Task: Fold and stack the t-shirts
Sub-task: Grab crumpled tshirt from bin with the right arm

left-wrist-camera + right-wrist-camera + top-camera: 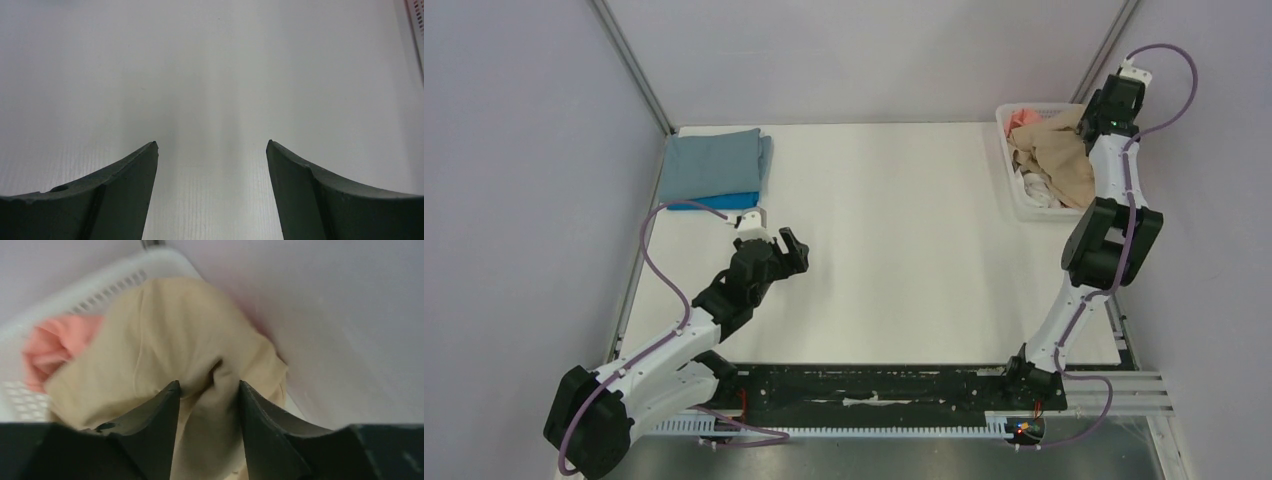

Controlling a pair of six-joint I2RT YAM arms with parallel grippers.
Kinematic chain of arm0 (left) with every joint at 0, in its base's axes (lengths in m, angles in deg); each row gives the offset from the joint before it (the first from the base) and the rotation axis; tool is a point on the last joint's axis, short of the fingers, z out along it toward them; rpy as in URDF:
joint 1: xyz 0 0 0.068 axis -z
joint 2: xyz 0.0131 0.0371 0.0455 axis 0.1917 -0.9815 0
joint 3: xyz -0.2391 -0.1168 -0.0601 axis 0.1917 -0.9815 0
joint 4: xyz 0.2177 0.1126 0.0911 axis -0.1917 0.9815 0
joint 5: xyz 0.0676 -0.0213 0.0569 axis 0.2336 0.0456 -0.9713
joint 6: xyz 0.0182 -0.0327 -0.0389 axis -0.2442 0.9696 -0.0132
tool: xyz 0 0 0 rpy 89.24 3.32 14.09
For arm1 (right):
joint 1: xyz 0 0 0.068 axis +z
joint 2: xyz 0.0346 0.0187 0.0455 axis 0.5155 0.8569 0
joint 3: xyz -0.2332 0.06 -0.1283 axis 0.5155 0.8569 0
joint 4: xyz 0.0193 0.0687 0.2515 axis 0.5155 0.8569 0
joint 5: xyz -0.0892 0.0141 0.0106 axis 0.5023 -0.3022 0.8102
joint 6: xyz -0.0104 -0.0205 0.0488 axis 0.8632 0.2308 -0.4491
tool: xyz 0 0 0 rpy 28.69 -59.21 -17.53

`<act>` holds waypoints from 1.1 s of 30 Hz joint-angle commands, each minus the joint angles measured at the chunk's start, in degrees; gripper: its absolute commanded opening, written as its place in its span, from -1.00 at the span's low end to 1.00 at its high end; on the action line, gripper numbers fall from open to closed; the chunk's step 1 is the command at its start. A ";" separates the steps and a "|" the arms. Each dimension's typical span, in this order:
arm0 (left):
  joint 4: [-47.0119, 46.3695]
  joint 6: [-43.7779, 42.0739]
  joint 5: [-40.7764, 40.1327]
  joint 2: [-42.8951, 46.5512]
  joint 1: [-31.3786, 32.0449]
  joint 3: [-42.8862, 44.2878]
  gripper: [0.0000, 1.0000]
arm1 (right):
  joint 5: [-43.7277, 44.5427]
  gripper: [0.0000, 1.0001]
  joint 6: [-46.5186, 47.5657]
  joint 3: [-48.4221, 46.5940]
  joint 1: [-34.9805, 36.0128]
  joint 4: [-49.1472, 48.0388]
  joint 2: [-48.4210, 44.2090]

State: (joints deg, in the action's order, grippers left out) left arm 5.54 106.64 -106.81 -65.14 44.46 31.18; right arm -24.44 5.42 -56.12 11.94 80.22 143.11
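at the table's point(894, 250) far left corner, already folded and stacked: grey-blue shirt point(714, 163) on top of blue shirt point(736, 200). over at the far right, unfolded in the basket point(1042, 212): tan shirt point(1056, 155) heaped on top, coral shirt point(1025, 117) behind it, white shirt point(1036, 185) at its near side. straddling a ridge of tan cloth with the right gripper point(207, 385), jaws half open around the fold. hovering over bare table with the left gripper point(212, 145), jaws spread wide, holding nothing. by the look of it, two of five done; three left to lift out, fold, stack.

Perhaps five t-shirts point(1056, 152), one basket point(1007, 160), two arms point(674, 345).
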 commanded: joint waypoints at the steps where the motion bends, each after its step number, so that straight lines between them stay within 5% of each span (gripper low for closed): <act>1: -1.55 -1.72 -1.37 -0.18 0.12 1.81 0.71 | 3.07 0.16 -0.55 -6.83 -0.04 4.44 -1.05; 5: -1.55 -1.70 -1.33 -0.31 0.08 1.77 0.71 | 9.14 0.96 8.06 -4.26 3.82 1.08 -7.51; 10: -1.55 -1.80 -1.41 -0.28 0.08 1.69 0.71 | 3.28 0.96 33.23 13.82 12.28 -11.62 -18.91; 15: -1.72 -1.85 -1.55 -0.02 0.08 1.40 0.71 | -14.94 0.96 52.47 13.83 15.03 7.72 -18.17; 24: -2.08 -2.08 -1.66 -1.11 0.08 1.62 0.71 | -0.60 0.96 58.46 10.77 18.74 14.91 -10.54; 33: -2.08 -2.29 -2.24 -2.50 0.07 1.87 0.71 | 19.20 0.79 57.62 11.55 21.11 3.43 -4.35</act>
State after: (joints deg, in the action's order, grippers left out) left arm 5.50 106.60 -106.92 -67.31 44.46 31.18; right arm -16.03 61.22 -42.95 33.29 90.69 137.73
